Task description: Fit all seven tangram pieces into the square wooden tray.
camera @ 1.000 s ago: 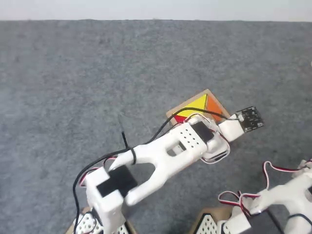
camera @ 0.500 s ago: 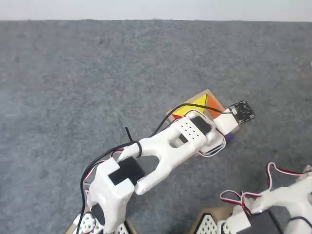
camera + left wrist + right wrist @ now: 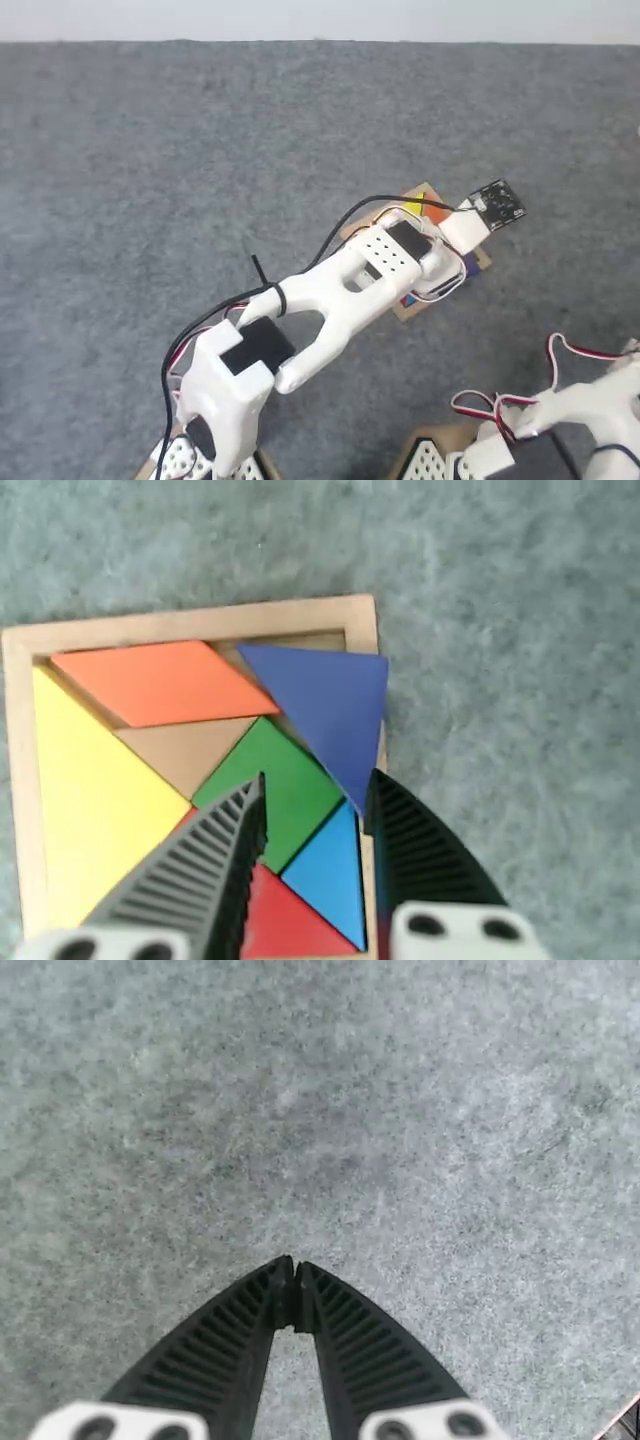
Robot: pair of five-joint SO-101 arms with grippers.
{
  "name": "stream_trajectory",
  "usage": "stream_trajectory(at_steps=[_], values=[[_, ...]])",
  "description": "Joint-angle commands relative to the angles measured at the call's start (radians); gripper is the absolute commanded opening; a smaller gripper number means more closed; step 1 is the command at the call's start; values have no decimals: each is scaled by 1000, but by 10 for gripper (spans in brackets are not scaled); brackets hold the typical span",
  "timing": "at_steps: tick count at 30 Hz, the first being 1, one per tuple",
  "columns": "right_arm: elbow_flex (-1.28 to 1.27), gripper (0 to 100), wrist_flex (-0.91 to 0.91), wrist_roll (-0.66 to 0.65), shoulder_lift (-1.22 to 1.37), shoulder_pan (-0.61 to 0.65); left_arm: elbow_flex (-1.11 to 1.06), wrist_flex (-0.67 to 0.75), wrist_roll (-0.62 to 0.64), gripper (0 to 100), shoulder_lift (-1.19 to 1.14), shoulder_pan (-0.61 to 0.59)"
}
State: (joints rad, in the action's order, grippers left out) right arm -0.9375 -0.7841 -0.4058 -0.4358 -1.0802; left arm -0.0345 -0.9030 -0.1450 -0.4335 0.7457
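The square wooden tray (image 3: 200,625) lies on grey carpet and holds an orange parallelogram (image 3: 160,680), a yellow triangle (image 3: 85,790), a green square (image 3: 275,780), a light blue triangle (image 3: 330,865) and a red triangle (image 3: 280,915). A dark blue triangle (image 3: 325,700) lies tilted across one tray corner, overlapping the rim. A bare triangle of tray floor (image 3: 185,750) shows beside the green square. My left gripper (image 3: 312,795) hangs open just above the green square, one finger beside the dark blue triangle's tip. My right gripper (image 3: 295,1295) is shut over bare carpet.
In the high view the left arm (image 3: 380,270) stretches over the tray (image 3: 412,308) and hides most of it. The right arm (image 3: 570,405) sits folded at the near right. Grey carpet (image 3: 150,150) spreads around on all sides.
The left arm has pushed farther out over the tray, covering more of it. The tray's near corner now shows below the wrist. The right arm has barely moved.
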Motion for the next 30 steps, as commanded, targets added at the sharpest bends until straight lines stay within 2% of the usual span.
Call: stream_trajectory(at_steps=[1,11,16,24,30], values=[[8,9,1,-11,-42,13,48,17,-14,160,11,-5],[8,9,-1,-11,-42,12,70,18,-6,161,-12,37],[8,9,1,-11,-42,13,153,14,-6,161,-114,32],[8,9,1,-11,-42,15,409,-114,-12,160,-236,-35],[8,9,-2,-11,-42,31,455,-120,-14,160,-282,-40]])
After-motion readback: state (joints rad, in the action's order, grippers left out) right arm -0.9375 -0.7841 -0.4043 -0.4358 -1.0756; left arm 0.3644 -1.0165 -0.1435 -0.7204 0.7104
